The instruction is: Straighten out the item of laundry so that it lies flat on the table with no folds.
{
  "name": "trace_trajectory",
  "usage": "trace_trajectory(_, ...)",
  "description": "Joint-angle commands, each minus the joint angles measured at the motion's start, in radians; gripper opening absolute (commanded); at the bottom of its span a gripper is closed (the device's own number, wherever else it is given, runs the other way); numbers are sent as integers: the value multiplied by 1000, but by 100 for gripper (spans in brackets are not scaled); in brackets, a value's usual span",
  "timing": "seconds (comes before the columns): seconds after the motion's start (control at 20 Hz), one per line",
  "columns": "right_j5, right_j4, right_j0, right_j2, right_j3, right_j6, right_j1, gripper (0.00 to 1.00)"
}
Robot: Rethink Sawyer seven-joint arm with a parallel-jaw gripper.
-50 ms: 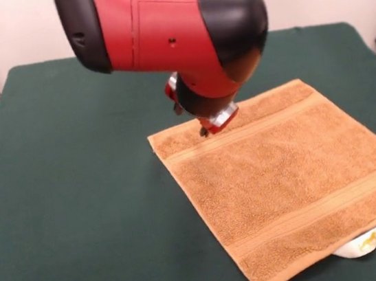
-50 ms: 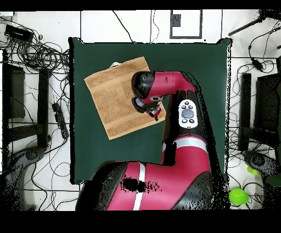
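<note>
Towel (image 1: 288,186) spreads flat on the table (image 1: 77,196), reaching outward from under the gripper (image 1: 205,131), which sits at its far corner (whether its fingers are open, I cannot tell). Best lift straight up, so no pile drags into a fresh fold.

towel (image 1: 290,182) corner cut off, gripper (image 1: 204,131) state unclear

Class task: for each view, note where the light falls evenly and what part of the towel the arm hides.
Front view: soft, even light on the towel, no hard shadows or glare; the arm blocks part of the table behind, and its tool covers a spot near one towel corner. Overhead view: the arm hides the towel's right edge.
</note>
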Motion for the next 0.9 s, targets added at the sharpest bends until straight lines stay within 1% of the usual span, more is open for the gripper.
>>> trace_trajectory(0.05, -55, -67, 42, 75, -32, -140, 105, 100)
trace_trajectory(0.15, -78, -77, 43, 68, -39, -122, 120, 100)
trace_trajectory(0.25, -92, -87, 40, 69, -45, -128, 135, 100)
trace_trajectory(0.55, -90, -92, 39, 76, -75, -117, 157, 100)
trace_trajectory(0.65, -87, -98, 36, 75, -99, -121, 175, 100)
trace_trajectory(0.75, -81, -111, 37, 66, -118, -122, 186, 100)
trace_trajectory(0.9, -79, -131, 39, 50, -117, -127, 188, 100)
